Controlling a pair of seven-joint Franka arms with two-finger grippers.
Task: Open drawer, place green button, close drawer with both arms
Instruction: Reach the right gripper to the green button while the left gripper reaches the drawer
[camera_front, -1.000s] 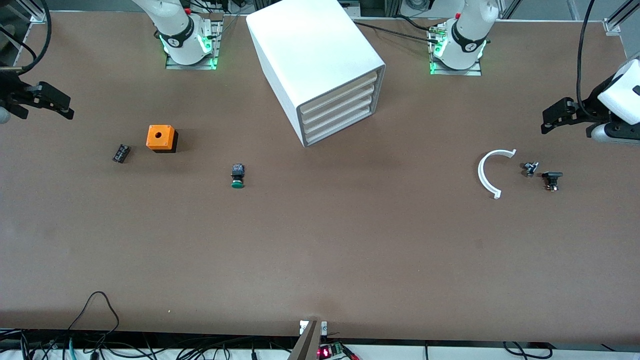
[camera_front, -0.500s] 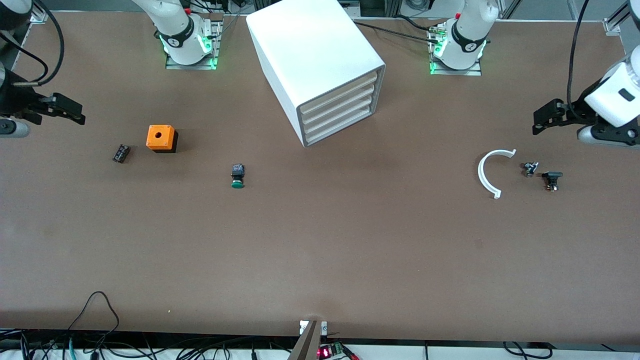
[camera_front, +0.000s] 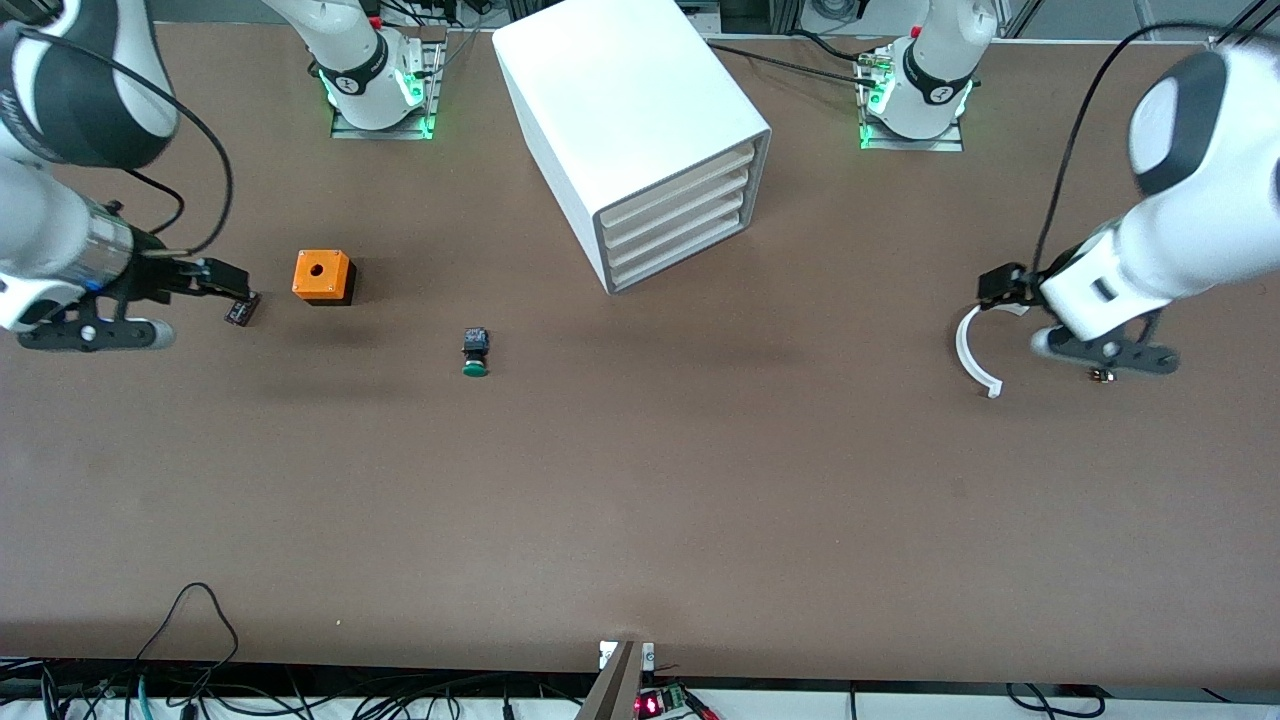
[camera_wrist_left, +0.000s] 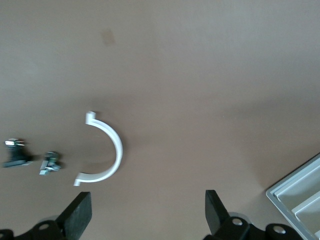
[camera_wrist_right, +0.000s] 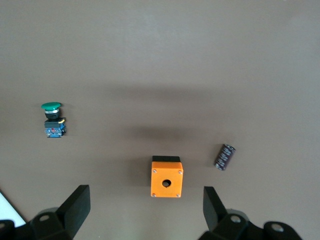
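Brown desk (camera_front: 640, 500), matte and mostly bare, carries the white cabinet (camera_front: 625, 110) near the edge where the arms are mounted; every drawer (camera_front: 675, 215) is shut. Left hand (camera_wrist_left: 145, 217) hangs wide open over the white arc (camera_front: 975, 350), right hand (camera_wrist_right: 145, 215) wide over the black cylinder (camera_wrist_right: 224, 156). Green button (camera_front: 475, 352) lies mid-desk, untouched. Risk, I think: the orange cube (camera_front: 322, 276) nearby gets grabbed instead.

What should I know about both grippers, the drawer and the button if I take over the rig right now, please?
Left gripper: open, empty, over the white curved piece.
Right gripper: open, empty, over the small black cylinder beside the orange cube.
Cabinet: all four drawers shut.
Button: lying on the table, nearer the front camera than the cabinet.
Done: nothing.
Left: open a drawer, place the button, close it.
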